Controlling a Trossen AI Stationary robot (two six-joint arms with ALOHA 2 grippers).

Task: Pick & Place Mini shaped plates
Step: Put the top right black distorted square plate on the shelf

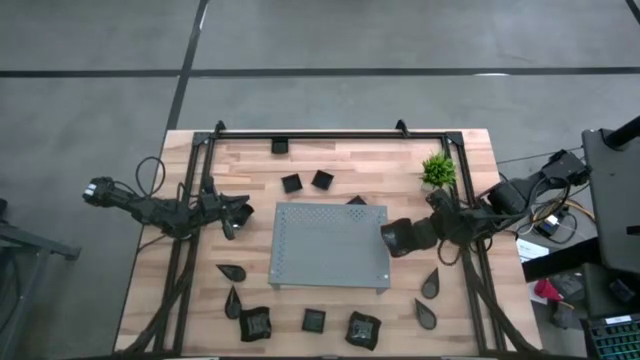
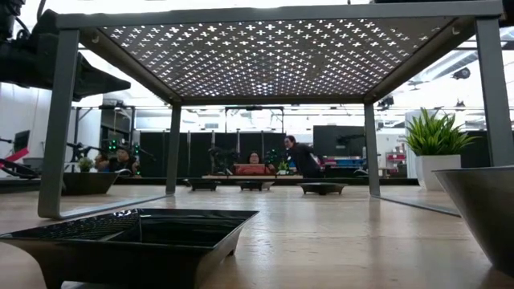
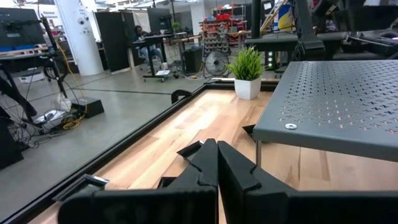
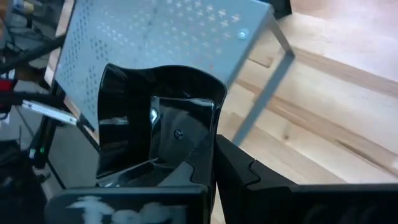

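near: a black wavy plate [image 4: 158,121] pinched tight in the right gripper [image 4: 214,165] | where: held up at the right edge of the grey board [image 1: 330,245] | left gripper [image 3: 217,163]: closed, holding nothing, left of the board | other small plates [image 1: 312,320] lie on the table [image 1: 330,160]
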